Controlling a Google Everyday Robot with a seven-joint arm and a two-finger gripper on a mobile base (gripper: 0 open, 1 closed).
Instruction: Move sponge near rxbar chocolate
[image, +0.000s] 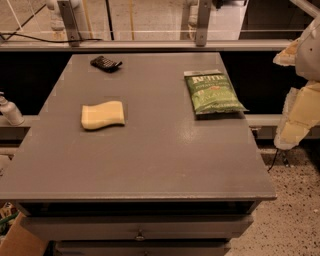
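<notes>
The pale yellow sponge lies flat on the left half of the grey table. The rxbar chocolate, a small black wrapped bar, lies near the table's far left edge, a good way behind the sponge. My gripper hangs at the right edge of the view, off the table's right side and raised, far from both objects and holding nothing that I can see.
A green chip bag lies on the far right part of the table. A rail runs behind the table's far edge. A small white bottle stands off the left side. Drawers sit under the front edge.
</notes>
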